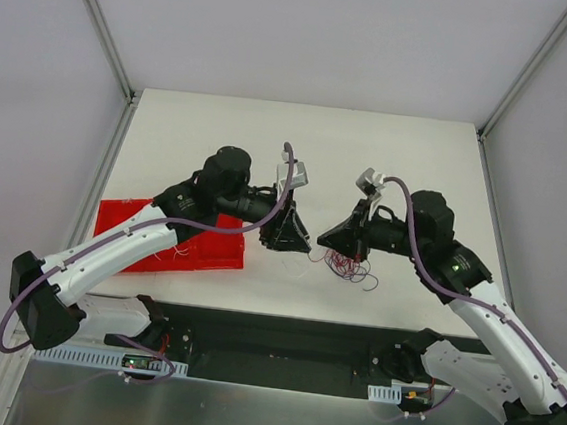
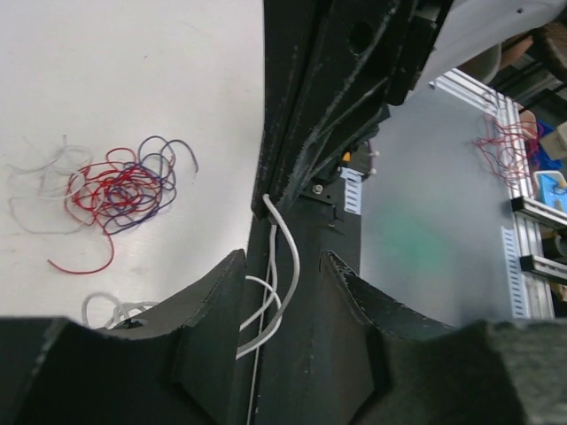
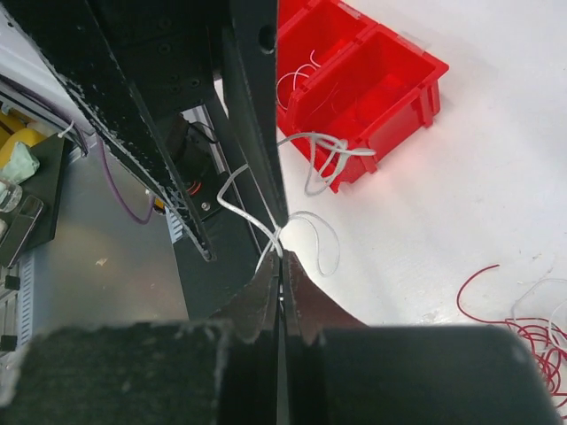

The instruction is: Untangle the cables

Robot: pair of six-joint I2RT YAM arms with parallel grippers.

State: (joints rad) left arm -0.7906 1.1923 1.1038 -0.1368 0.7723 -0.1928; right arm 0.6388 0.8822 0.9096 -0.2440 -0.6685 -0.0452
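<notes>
Some thin whitish cables point(image 3: 295, 80) lie inside the red bin point(image 3: 394, 111).

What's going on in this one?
Two robot arms are working on a small tangle of thin wires. The right gripper is shut on a white wire. The left gripper has its jaws open on either side of that same wire, not clamping it. The red and purple tangle lies untouched on the table. A red bin on the left side holds a few whitish wires.
</notes>
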